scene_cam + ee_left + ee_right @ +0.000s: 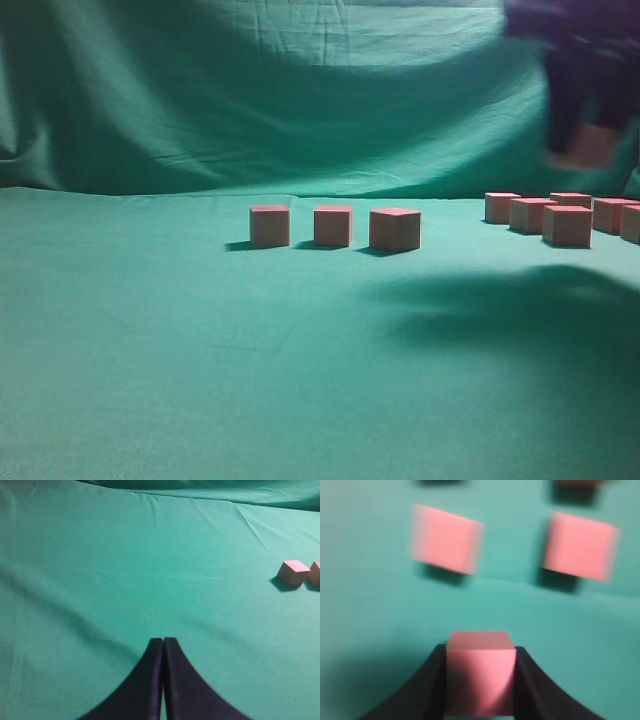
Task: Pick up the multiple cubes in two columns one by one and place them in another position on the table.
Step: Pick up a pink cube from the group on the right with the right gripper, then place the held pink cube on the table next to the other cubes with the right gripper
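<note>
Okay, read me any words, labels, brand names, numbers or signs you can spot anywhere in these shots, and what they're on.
None: no text shows in any view.
The cubes have plain faces; those in the right wrist view are motion-blurred, but no marks show.
The cube between the right gripper's fingers is blank.
The table cloth and left gripper carry no markings.

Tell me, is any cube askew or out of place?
Slightly. In the row of three cubes, the rightmost cube is turned at an angle, while the other two sit square. One more cube is off the table, between the right claw fingers.
</note>
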Robot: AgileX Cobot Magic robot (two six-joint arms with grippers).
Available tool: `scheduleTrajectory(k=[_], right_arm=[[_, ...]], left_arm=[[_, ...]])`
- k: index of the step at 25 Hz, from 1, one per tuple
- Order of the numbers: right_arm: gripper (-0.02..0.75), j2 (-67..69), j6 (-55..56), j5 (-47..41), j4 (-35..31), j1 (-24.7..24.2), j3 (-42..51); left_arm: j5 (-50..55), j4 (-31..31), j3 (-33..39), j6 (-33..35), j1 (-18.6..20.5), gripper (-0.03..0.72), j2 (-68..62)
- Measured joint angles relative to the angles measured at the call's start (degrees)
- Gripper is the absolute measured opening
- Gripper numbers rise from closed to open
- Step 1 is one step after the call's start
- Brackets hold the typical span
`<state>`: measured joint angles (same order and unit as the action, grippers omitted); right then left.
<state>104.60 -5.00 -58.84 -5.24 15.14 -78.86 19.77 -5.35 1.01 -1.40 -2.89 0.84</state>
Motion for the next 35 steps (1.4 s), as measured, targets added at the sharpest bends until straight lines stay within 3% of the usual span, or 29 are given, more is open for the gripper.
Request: scheduleTrajectory(k=[7,11,14,22,35], right_arm=[[0.262,3.13,-9.91,-3.65,-0.72,21.44,-13.21],[0.262,10.27,-18.57,-5.41,2.0,30.5,-21.07],[0.262,15.85,-24.2,-6.77,4.97,34.45,-26.54],[0.262,23.66,-34.53,-5.55,7.13,35.66,-31.58],[0.262,25.93,-36.3,0.47,10.22,34.4,-31.7]], left_arm=[[0.0,0.0,0.0,0.0,0.0,0.0,0.0],[0.0,0.0,0.0,0.0,0.0,0.0,0.0],[0.0,0.0,0.0,0.0,0.0,0.0,0.0],[0.0,0.0,0.0,0.0,0.0,0.0,0.0],[0.0,0.0,0.0,0.0,0.0,0.0,0.0]])
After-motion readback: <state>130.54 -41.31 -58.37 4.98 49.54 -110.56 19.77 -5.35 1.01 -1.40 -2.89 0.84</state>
